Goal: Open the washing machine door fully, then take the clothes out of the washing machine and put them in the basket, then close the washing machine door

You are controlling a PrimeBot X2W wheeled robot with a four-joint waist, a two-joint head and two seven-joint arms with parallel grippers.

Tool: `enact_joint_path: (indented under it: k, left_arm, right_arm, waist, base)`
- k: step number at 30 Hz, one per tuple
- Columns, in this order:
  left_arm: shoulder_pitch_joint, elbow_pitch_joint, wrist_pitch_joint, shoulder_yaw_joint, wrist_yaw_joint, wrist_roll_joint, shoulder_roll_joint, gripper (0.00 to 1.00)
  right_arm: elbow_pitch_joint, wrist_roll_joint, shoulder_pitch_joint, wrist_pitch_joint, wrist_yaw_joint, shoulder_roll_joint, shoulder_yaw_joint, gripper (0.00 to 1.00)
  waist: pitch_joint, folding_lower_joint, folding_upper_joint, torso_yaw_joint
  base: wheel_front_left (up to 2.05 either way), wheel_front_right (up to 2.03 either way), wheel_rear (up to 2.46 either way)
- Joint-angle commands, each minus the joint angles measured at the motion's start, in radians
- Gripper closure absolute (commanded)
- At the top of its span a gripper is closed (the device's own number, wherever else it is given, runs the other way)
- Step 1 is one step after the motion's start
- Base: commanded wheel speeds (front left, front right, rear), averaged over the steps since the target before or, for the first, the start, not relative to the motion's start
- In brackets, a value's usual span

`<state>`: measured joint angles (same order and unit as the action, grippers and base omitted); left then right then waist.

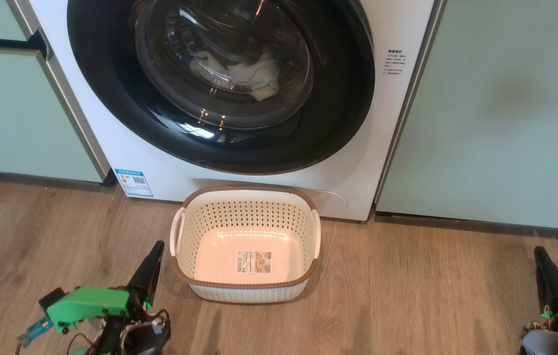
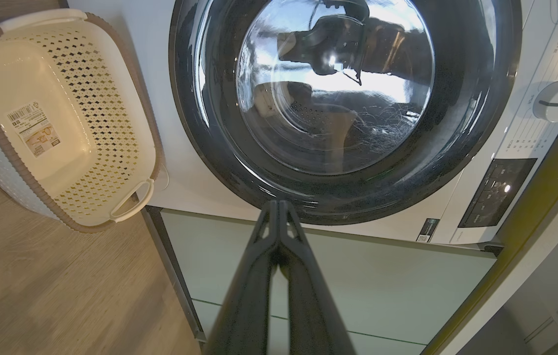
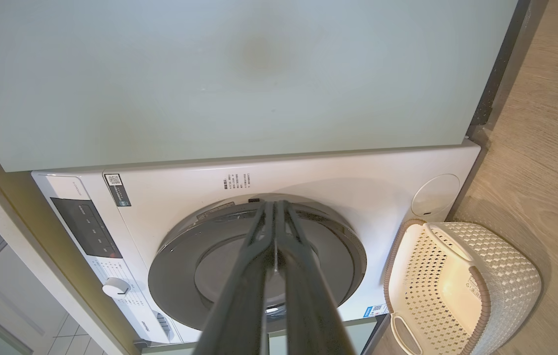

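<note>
We look down at the washing machine, which stands between pale green cabinets. Its door lies closed, flat against the white front. Behind the glass we see the clothes, a pale crumpled heap low in the drum. Reflections on the glass make it hard to tell, but it seems to be more than one piece.

The basket stands upright on the wooden floor, directly below the door and just beside the foot of the machine. Its bare bottom shows a label sticker. A small blue label sits at the lower left corner of the machine.

Our left gripper hangs low at the left, near the left handle of the basket but apart from it. Its two dark fingers are pressed together with nothing between them. In the left wrist view the fingertips point at the lower edge of the door ring.

Our right gripper is at the far right, well apart from the basket. Its fingers are also clenched together and carry nothing.
</note>
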<state>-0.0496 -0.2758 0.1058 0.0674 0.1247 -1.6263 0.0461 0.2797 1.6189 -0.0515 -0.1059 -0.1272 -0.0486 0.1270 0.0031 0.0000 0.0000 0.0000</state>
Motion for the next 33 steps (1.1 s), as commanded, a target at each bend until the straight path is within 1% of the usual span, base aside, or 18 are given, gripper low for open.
enact_joint_path:
  k: [1,29,30,33]
  left_arm:
    - [-0.058,0.031,0.005,0.043,0.006,0.015,0.007,1.00]
    - [-0.058,0.031,0.006,0.045,0.006,0.017,0.006,1.00]
    - [0.000,0.000,0.001,0.003,0.000,0.009,-0.002,0.00]
    - [0.019,-0.038,0.000,-0.007,-0.002,0.009,-0.006,0.00]
  right_arm:
    - [-0.035,-0.008,-0.056,-0.005,-0.003,-0.004,-0.016,1.00]
    - [-0.035,-0.009,-0.056,-0.006,-0.003,-0.003,-0.014,1.00]
    - [0.000,-0.001,0.000,0.000,0.000,0.001,0.001,0.00]
    - [0.040,-0.001,0.020,0.000,0.000,0.008,-0.003,0.00]
  waist:
    - [0.000,0.0000,0.0000,0.000]
    - [0.000,0.0000,0.0000,0.000]
    - [0.000,0.0000,0.0000,0.000]
    - [0.000,0.0000,0.0000,0.000]
  base:
    - [0.00,0.00,0.00]
    - [0.00,0.00,0.00]
    - [0.00,0.00,0.00]
    - [0.00,0.00,0.00]
